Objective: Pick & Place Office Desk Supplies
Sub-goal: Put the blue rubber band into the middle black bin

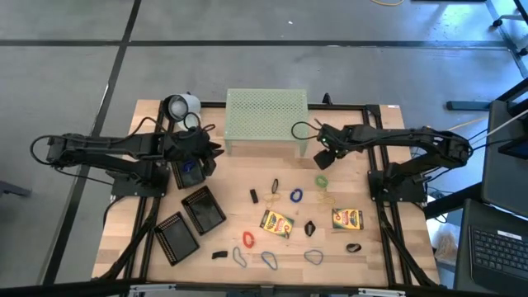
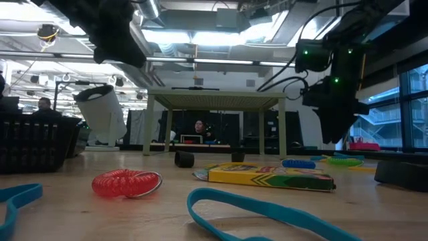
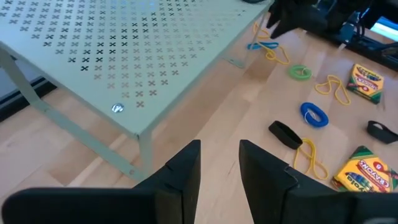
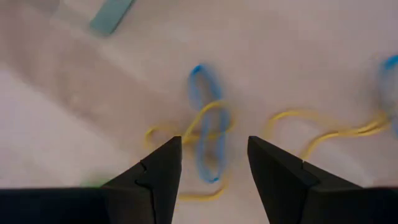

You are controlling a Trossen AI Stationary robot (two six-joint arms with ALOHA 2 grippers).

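Note:
My right gripper (image 4: 214,163) is open and hovers above a blue rubber band (image 4: 206,127) tangled with a yellow one (image 4: 186,134), both flat on the table by the pale-green stand's right front leg (image 1: 304,148). My left gripper (image 3: 219,163) is open and empty. It hangs over the table near the stand's left front corner, beside a black mesh tray (image 1: 188,172). Two crayon boxes (image 1: 277,223) (image 1: 347,219), a green band (image 1: 321,180), a blue band (image 1: 295,196), a red coil (image 1: 247,238) and black strap loops (image 1: 254,195) lie scattered on the wood.
The pale-green perforated stand (image 1: 266,115) takes up the far middle of the table. Two more black mesh trays (image 1: 203,209) (image 1: 176,238) lie at the near left. A white desk lamp sits at the far left. More blue bands (image 1: 269,260) lie along the near edge.

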